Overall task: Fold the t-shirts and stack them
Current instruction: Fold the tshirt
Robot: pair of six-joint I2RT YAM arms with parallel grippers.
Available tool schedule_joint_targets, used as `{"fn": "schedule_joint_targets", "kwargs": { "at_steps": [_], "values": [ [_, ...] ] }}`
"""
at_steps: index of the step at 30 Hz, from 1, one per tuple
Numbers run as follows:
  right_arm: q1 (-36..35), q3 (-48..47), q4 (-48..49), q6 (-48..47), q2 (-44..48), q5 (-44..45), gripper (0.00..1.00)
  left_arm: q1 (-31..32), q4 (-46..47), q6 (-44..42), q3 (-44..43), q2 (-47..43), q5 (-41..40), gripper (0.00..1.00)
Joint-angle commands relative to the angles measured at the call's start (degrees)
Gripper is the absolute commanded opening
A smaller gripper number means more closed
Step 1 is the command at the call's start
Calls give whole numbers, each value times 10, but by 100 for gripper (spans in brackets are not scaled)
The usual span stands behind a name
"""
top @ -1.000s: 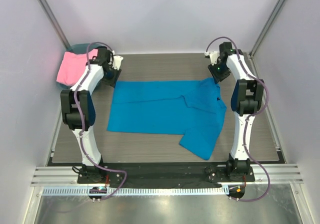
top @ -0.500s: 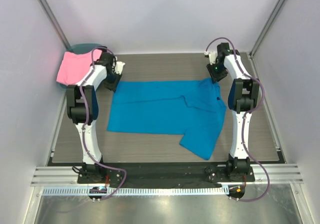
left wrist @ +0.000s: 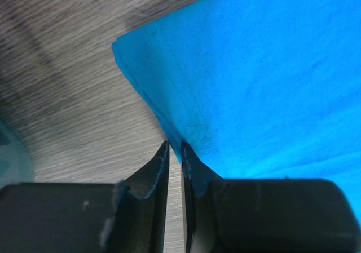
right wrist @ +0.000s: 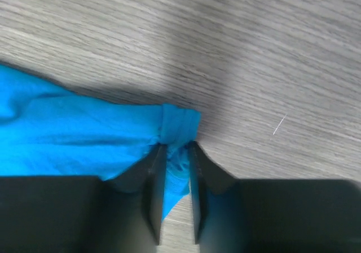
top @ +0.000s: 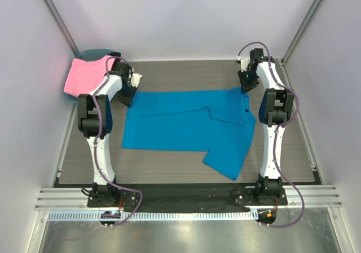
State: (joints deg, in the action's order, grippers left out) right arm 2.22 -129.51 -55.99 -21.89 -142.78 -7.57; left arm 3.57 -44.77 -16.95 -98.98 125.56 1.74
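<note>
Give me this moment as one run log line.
step: grasp blue shirt | left gripper: pinching hem corner | right gripper: pinching bunched edge | pink shirt: on basket

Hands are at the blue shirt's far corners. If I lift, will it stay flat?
Probably floppy: the blue t-shirt lies limp, its corner bunched in the right hand. Its middle would likely sag between grips. The thin hem by the left hand might slip out.

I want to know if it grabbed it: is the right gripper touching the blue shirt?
Touching. The right wrist view shows a bunched corner of the blue shirt pinched between the right gripper's fingers.
</note>
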Motion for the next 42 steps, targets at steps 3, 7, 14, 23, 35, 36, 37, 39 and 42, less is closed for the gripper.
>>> {"fn": "schedule_joint_targets", "kwargs": {
  "at_steps": [3,7,14,23,35,36,37,39,42],
  "values": [
    [9,-28,-2,10,-33,-1,9,-5,-3,-12,-9,19,-12,8],
    [15,-76,5,11,-60,0,2,-5,2,-12,-33,41,-33,0],
    [16,-149,46,11,-117,12,2,-5,13,-20,-120,103,-55,0],
    [17,-187,127,1,-84,55,23,10,21,17,-199,56,-53,0],
    [27,104,170,-48,245,13,60,39,2,33,-24,-188,-19,6],
    [27,165,160,-84,264,-5,60,39,6,34,3,-209,-19,6],
    [27,201,143,-103,309,-43,60,39,7,32,24,-217,-20,6],
    [20,303,121,-156,351,-74,60,37,15,40,73,-231,-20,6],
    [-17,434,69,-211,425,-90,56,35,19,57,105,-239,-19,6]
  ]
}}
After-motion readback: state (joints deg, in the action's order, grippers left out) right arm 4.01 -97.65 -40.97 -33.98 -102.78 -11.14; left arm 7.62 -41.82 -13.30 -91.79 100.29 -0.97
